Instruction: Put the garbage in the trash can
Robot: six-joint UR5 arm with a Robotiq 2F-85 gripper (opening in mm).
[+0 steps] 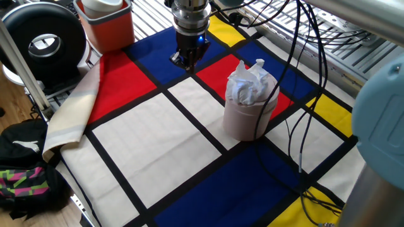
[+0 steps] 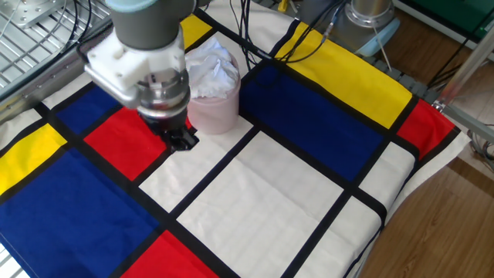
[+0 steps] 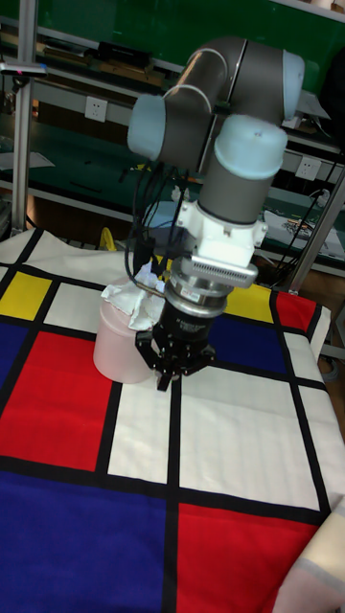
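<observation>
White garbage [image 1: 250,82] sits stuffed atop the pink trash can [image 1: 246,118], hiding its lid. Beside the can, the gripper [image 3: 171,367] hangs with fingers pressed together, empty.

The arm reaches down over the tablecloth [image 1: 145,135]; its gripper [image 3: 171,372] hangs pointing down, fingers closed, holding nothing.
</observation>
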